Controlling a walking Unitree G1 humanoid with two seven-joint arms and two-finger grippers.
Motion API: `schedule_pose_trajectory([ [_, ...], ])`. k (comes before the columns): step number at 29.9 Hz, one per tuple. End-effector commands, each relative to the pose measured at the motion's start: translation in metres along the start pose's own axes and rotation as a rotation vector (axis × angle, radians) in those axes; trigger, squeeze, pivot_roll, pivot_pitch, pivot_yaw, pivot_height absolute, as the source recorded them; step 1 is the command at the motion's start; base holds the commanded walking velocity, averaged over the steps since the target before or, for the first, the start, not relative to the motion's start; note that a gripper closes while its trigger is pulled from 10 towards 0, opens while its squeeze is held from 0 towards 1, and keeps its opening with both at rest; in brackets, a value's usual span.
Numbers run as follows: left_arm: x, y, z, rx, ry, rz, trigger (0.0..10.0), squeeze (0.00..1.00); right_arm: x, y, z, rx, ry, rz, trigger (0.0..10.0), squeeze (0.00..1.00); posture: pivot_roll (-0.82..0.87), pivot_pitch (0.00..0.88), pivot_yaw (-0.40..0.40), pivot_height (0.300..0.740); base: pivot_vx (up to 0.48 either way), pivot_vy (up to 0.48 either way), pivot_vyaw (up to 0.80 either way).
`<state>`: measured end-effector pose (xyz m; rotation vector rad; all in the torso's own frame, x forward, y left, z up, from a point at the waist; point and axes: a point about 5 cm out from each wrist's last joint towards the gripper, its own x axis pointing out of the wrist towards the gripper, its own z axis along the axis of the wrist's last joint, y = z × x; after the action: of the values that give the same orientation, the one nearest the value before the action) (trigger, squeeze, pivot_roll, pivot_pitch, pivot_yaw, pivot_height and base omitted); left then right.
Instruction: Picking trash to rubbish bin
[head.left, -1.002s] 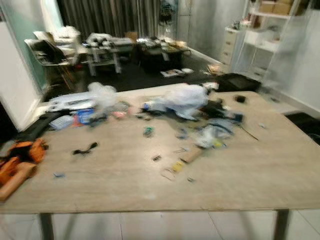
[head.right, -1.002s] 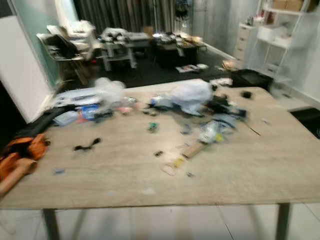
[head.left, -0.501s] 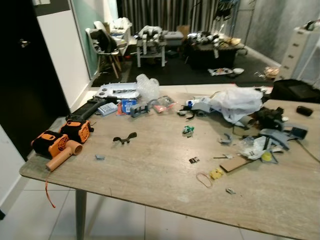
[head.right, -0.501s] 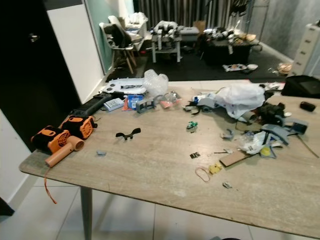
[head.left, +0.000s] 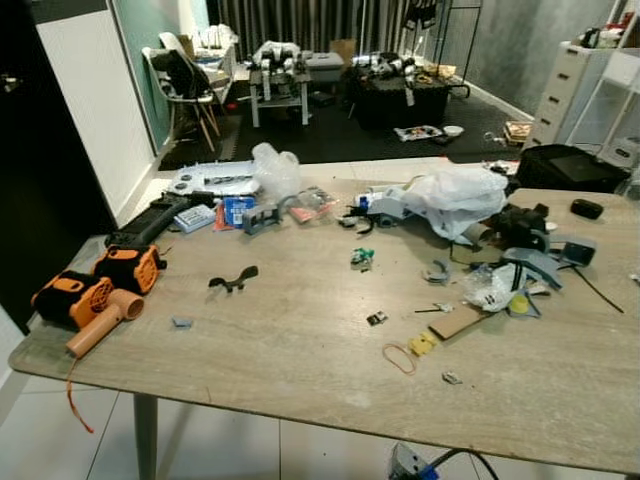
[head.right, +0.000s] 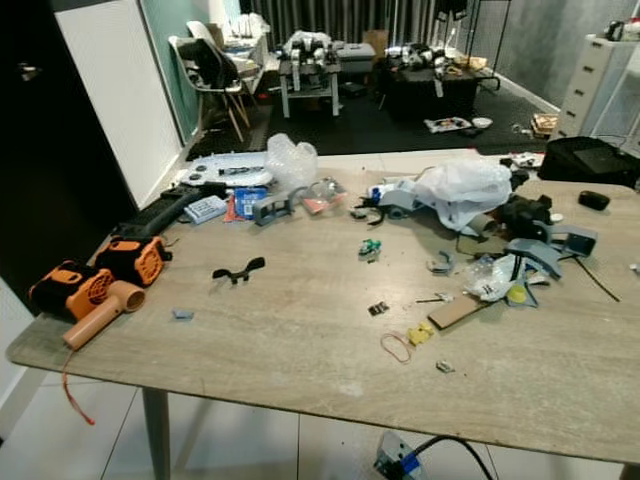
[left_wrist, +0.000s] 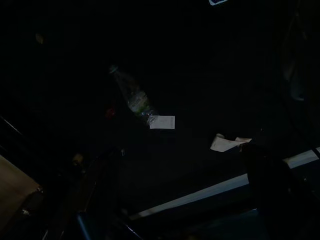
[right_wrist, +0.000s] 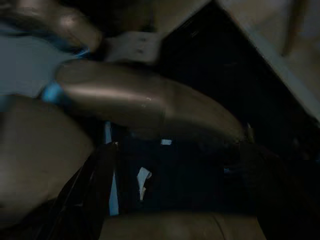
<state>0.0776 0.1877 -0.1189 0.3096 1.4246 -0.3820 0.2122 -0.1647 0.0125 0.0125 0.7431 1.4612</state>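
A long wooden table (head.left: 260, 350) stands before me, strewn with litter. On it lie a white plastic bag (head.left: 455, 195), a crumpled clear bag (head.left: 275, 170), a clear wrapper (head.left: 490, 287), a cardboard strip (head.left: 458, 322), a rubber band (head.left: 398, 358) and small scraps. In the dark left wrist view, my left gripper (left_wrist: 185, 200) hangs open over a dark floor with a plastic bottle (left_wrist: 131, 97), a white slip (left_wrist: 162, 122) and a crumpled paper (left_wrist: 225, 143). My right gripper (right_wrist: 180, 200) hangs open beside my own silver body.
Two orange tools (head.left: 90, 290) lie at the table's left end, by a black case (head.left: 150, 220). A cable with a blue plug (head.left: 415, 465) hangs below the near edge. Beyond are chairs, low tables, a black bag (head.left: 570, 165) and white drawers (head.left: 570, 90).
The camera swung left, then slightly back right, and the blur cleared; the table's left end has come into view. The things on the table have not moved.
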Motion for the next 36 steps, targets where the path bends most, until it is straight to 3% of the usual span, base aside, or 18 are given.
schedule_pose_trajectory([
  [1,0.001,-0.003,0.012,0.012,-0.049,-0.006,10.0,0.00,0.000,0.007,-0.004,-0.017,0.099,0.068,10.0,0.00,-0.17,0.099,0.016,0.740,0.000,0.000,0.00],
  [2,0.001,-0.003,0.012,0.012,-0.049,-0.006,10.0,0.00,0.000,0.007,-0.004,-0.017,0.099,0.068,10.0,0.00,-0.17,0.099,0.016,0.740,0.000,0.000,0.00],
  [3,0.001,-0.004,0.013,0.009,-0.051,-0.006,10.0,0.00,-0.008,0.003,-0.022,-0.006,0.258,0.035,10.0,0.00,-0.17,0.099,0.012,0.740,0.000,0.000,0.00],
  [7,0.001,-0.004,0.013,0.002,-0.053,-0.006,10.0,0.00,-0.015,0.007,-0.029,0.044,0.272,0.042,10.0,0.00,-0.17,0.103,0.009,0.740,0.000,0.000,0.00],
  [11,0.001,-0.004,0.012,-0.002,-0.049,-0.007,10.0,0.00,-0.023,0.020,-0.009,0.061,0.108,0.078,10.0,0.00,-0.17,0.106,0.011,0.740,0.000,0.000,0.00],
  [15,0.001,-0.003,0.009,0.013,-0.036,-0.010,10.0,0.00,-0.034,0.033,0.054,-0.055,-0.247,0.161,10.0,0.00,-0.18,0.110,0.019,0.740,0.000,0.000,0.00],
  [18,0.000,-0.002,0.009,0.015,-0.036,-0.009,10.0,0.00,-0.040,0.037,0.079,-0.120,-0.378,0.188,10.0,0.00,-0.18,0.109,0.020,0.740,0.000,0.000,0.00],
  [20,0.000,-0.002,0.011,0.018,-0.040,-0.007,10.0,0.00,-0.051,0.028,0.115,-0.223,-0.589,0.073,10.0,0.00,-0.18,0.111,0.022,0.740,0.000,0.000,0.00],
  [22,0.000,-0.002,0.012,0.020,-0.042,-0.007,10.0,0.00,-0.056,0.022,0.126,-0.252,-0.658,0.011,10.0,0.00,-0.18,0.112,0.024,0.740,0.000,0.000,0.00],
  [24,0.000,-0.003,0.018,0.027,-0.054,-0.008,10.0,0.00,-0.075,-0.023,0.155,-0.293,-0.716,-0.466,10.0,0.00,-0.18,0.115,0.028,0.740,0.000,0.000,0.00],
  [25,0.000,-0.003,0.018,0.027,-0.054,-0.008,10.0,0.00,-0.075,-0.023,0.155,-0.293,-0.716,-0.466,10.0,0.00,-0.18,0.115,0.028,0.740,0.000,0.000,0.00],
  [27,0.001,-0.005,0.019,0.030,-0.056,-0.010,10.0,0.00,-0.099,-0.053,0.172,-0.236,-0.761,-0.845,10.0,0.00,-0.17,0.128,0.029,0.740,0.000,0.000,0.00],
  [28,0.001,-0.005,0.019,0.031,-0.055,-0.011,10.0,0.00,-0.109,-0.061,0.176,-0.189,-0.786,-0.955,10.0,0.00,-0.17,0.128,0.029,0.740,0.000,0.000,0.00],
  [30,0.001,-0.005,0.019,0.031,-0.055,-0.011,10.0,0.00,-0.109,-0.061,0.176,-0.189,-0.786,-0.955,10.0,0.00,-0.17,0.128,0.029,0.740,0.000,0.000,0.00],
  [32,0.001,-0.005,0.018,0.033,-0.053,-0.012,10.0,0.00,-0.121,-0.067,0.178,-0.139,-0.810,-1.071,10.0,0.00,-0.16,0.141,0.030,0.740,0.000,0.000,0.00],
  [33,0.001,-0.006,0.016,0.034,-0.049,-0.015,10.0,0.00,-0.135,-0.072,0.180,-0.107,-0.832,-1.197,10.0,0.00,-0.15,0.164,0.030,0.740,0.000,0.000,0.00],
  [34,0.001,-0.007,0.009,0.034,-0.036,-0.022,10.0,0.00,-0.151,-0.075,0.182,-0.093,-0.839,-1.330,10.0,0.28,-0.14,0.201,0.036,0.740,0.000,0.000,0.00],
  [36,0.001,-0.008,0.004,0.034,-0.025,-0.027,10.0,0.00,-0.162,-0.077,0.183,-0.087,-0.844,-1.418,10.0,0.28,-0.13,0.210,0.037,0.740,0.000,0.000,0.00],
])
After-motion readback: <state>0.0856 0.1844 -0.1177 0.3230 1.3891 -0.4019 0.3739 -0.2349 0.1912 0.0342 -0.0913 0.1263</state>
